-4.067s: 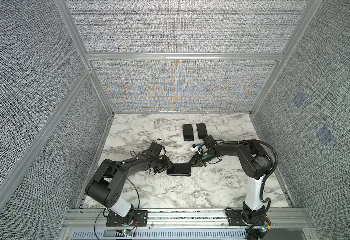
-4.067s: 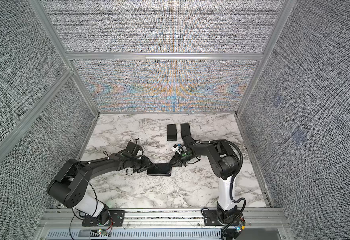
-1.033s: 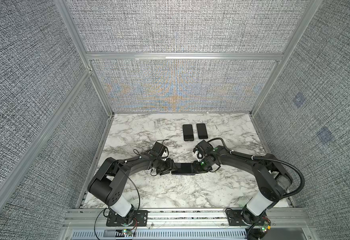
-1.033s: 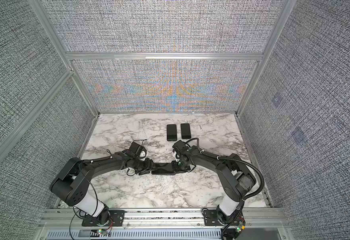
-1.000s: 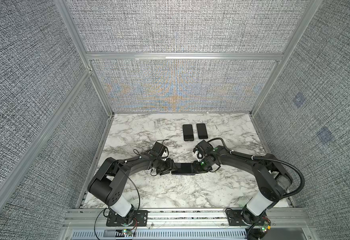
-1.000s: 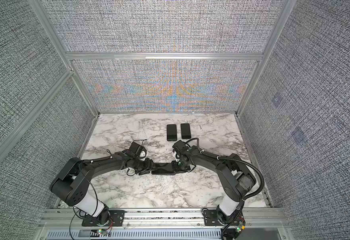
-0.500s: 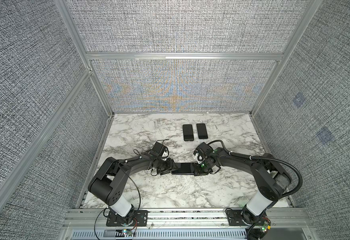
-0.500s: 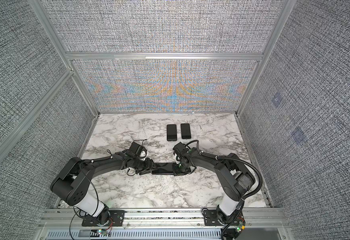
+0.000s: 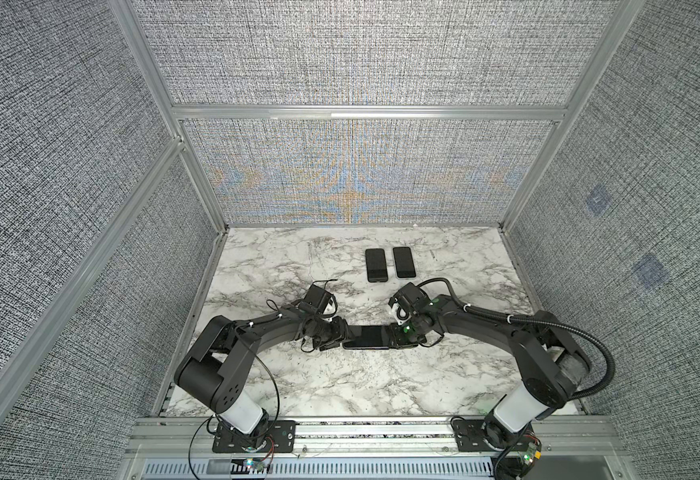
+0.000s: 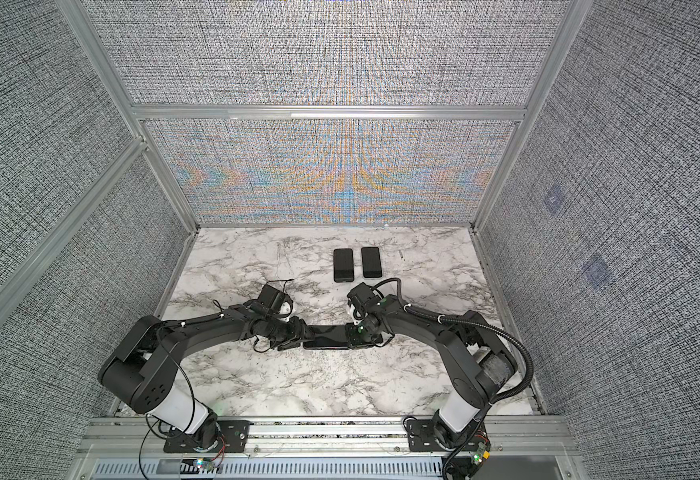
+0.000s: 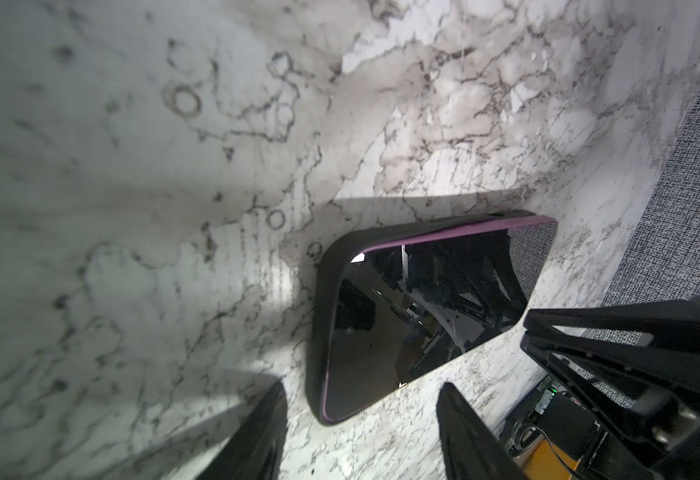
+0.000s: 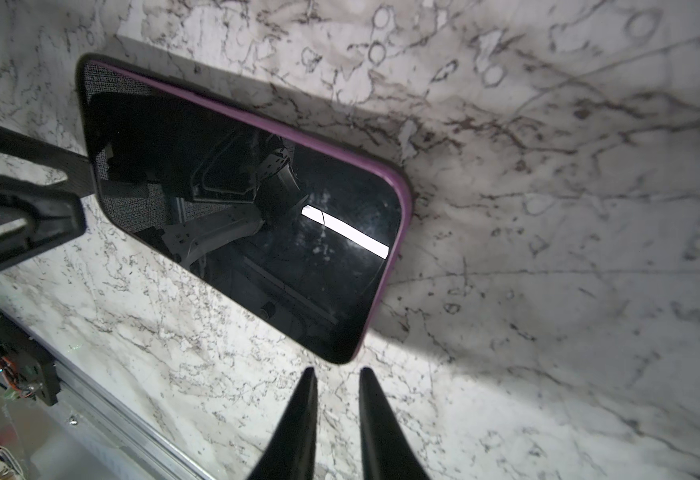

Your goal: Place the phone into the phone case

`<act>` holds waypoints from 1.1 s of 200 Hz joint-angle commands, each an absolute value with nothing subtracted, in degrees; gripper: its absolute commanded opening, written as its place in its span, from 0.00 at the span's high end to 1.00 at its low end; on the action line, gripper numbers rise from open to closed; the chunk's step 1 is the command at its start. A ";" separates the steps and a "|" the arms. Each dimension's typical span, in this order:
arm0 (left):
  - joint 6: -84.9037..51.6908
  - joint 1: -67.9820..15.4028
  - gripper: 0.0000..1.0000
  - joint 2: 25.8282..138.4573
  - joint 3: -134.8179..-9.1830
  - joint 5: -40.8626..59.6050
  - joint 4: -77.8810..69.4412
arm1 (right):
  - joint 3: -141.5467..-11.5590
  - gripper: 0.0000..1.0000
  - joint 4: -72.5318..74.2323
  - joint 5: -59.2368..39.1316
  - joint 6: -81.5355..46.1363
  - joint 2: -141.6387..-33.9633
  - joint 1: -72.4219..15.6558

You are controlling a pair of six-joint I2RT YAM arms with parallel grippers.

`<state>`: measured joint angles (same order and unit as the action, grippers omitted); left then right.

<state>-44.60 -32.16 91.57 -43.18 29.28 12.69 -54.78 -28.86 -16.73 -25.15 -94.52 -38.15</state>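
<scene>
1. Table [image 9: 298, 374]: white marble with grey veins. It carries everything below.
2. Left arm [image 9: 256, 332]: base at 7 o'clock. It lies low over the table, elbow bent, forearm pointing toward 3 o'clock.
3. Right arm [image 9: 485, 328]: base at 5 o'clock. It is equally low, forearm pointing toward 9 o'clock, so the two wrists face each other.
4. Phone [image 9: 367, 336]: lies flat between the wrists, just toward 6 o'clock from the table's centre. Its long axis runs 9 to 3 o'clock. It is screen up, glossy black and mirroring the arms, with a purple body edge.
5. Phone case [image 11: 323, 299]: matte black, under the phone. It wraps the 9 o'clock end, while purple shows above its rim along one long side.
6. Two dark slabs [image 9: 376, 264] [image 9: 404, 262]: side by side toward 12 o'clock, well apart from the phone.
7. Left tool [image 11: 361, 384]: jaws wide, straddling the phone's 9 o'clock end and gripping nothing.
8. Right tool [image 12: 336, 370]: jaws narrow with nothing between them, tips just beside the 3 o'clock end.
</scene>
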 commanded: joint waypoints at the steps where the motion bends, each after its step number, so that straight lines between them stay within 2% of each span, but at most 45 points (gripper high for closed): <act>1: -44.34 -32.16 0.41 91.07 -43.17 28.56 13.49 | -55.42 0.77 -28.34 -16.22 -25.40 -94.72 -38.11; 116: -44.03 -32.26 0.41 91.79 -43.93 28.83 13.44 | -55.67 0.79 -28.61 -14.94 -24.95 -95.89 -37.75; 220: -44.01 -32.54 0.42 92.60 -44.58 28.98 13.49 | -52.93 0.86 -24.24 -20.08 -26.61 -96.97 -37.08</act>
